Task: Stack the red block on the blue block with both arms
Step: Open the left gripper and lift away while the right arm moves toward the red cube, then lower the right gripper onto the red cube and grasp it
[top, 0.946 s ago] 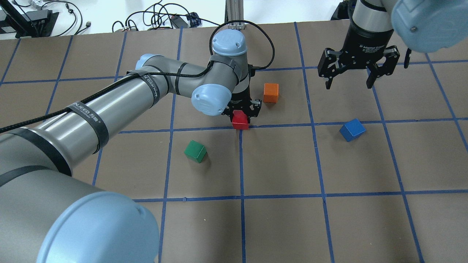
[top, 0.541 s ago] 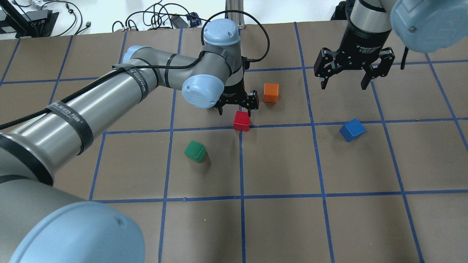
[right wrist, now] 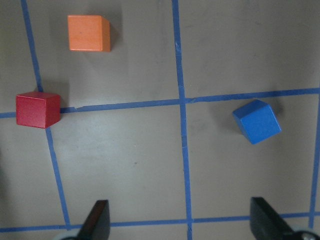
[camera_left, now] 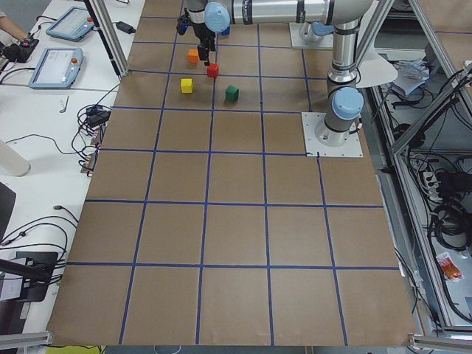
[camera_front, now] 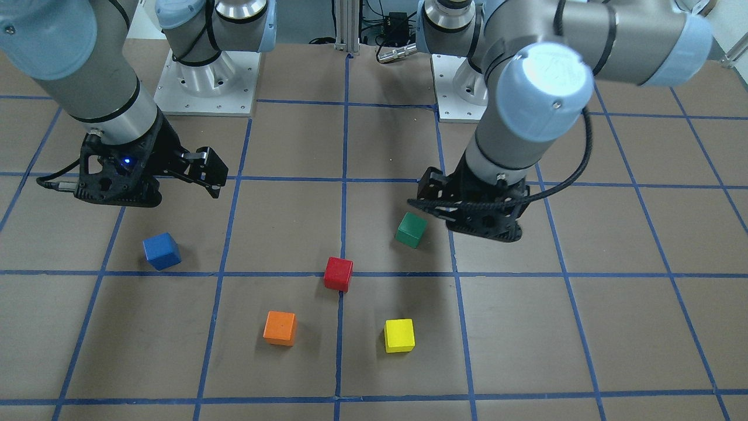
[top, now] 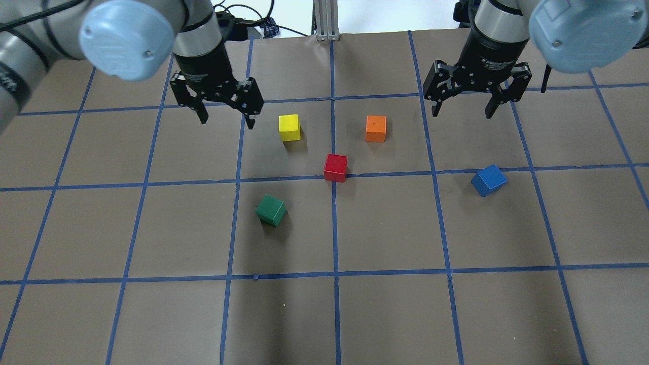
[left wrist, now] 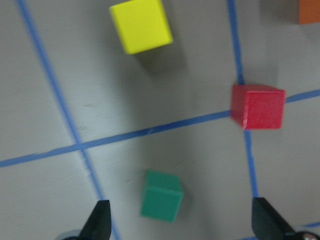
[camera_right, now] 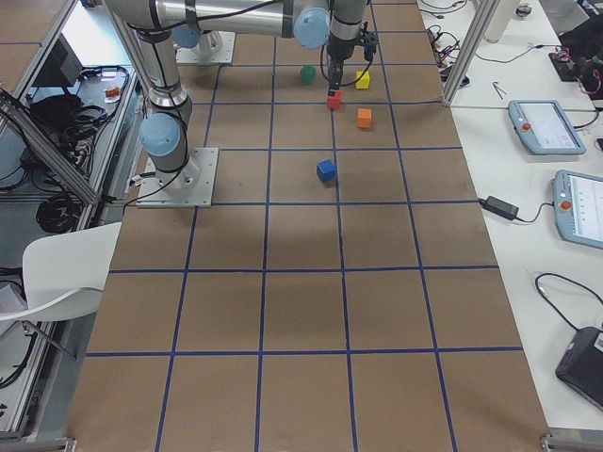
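The red block (top: 335, 168) rests on the table on a blue tape crossing, and it also shows in the left wrist view (left wrist: 257, 106). The blue block (top: 489, 180) sits turned at an angle to the right, apart from it, and also shows in the right wrist view (right wrist: 256, 121). My left gripper (top: 227, 119) is open and empty, hovering at the far left of the red block. My right gripper (top: 463, 109) is open and empty, hovering beyond the blue block.
A yellow block (top: 289, 127) and an orange block (top: 375, 128) lie just beyond the red block. A green block (top: 271, 210) lies nearer, to its left. The table (top: 385, 314) is brown paper with a blue tape grid.
My left gripper has left the red block, risen and swung far to the left, uncovering the yellow block. My right gripper has drifted slightly left and farther back. No block has moved.
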`<state>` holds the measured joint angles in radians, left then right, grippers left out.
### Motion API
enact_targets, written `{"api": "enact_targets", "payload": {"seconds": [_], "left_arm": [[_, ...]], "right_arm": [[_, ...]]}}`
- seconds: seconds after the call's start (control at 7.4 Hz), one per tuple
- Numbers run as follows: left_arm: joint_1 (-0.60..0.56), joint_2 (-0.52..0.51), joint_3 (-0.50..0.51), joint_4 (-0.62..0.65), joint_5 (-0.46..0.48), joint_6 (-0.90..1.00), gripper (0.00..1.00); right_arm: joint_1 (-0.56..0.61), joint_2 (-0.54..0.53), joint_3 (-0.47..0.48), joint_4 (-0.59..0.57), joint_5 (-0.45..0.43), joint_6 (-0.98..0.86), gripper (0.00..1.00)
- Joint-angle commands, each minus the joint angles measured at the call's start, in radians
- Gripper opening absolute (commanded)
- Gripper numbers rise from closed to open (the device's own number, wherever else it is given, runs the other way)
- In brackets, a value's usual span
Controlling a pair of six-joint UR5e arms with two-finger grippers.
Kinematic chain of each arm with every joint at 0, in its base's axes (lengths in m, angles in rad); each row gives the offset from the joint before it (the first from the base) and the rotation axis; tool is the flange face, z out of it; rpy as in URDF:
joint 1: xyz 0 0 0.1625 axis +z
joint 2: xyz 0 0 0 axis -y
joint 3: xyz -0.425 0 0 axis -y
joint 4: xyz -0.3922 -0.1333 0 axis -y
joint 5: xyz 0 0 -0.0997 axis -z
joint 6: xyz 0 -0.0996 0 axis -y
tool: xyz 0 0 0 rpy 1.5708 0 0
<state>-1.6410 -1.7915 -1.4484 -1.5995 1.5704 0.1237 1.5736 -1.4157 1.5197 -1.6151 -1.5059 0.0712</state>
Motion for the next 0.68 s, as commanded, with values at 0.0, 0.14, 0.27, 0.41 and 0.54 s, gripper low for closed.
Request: {"api": "enact_targets", "payload": {"seconds": [0.0,0.14,0.27,0.41,0.54], "left_arm": [[0.047,0.163,-0.087,-0.011,0.008,0.027,1.0],[0.049,0.2,-0.069,0.009,0.004,0.027,1.0],[0.046,0.213,-0.055,0.009,0.013,0.014,1.0],[0.047,0.201,-0.052,0.016,0.02,0.013,1.0],[0.049,0.181,-0.049,0.088,0.005,0.002,1.0]], "right_arm": [[0.022,0.082,0.0,-0.16,0.052,0.009,1.0],[0.072,0.115,-0.001,-0.202,0.046,0.045,1.0],[0.125,0.156,0.0,-0.256,0.053,0.156,1.0],[0.178,0.205,-0.001,-0.332,0.053,0.303,1.0],[0.221,0.243,-0.003,-0.362,0.053,0.352,1.0]]}}
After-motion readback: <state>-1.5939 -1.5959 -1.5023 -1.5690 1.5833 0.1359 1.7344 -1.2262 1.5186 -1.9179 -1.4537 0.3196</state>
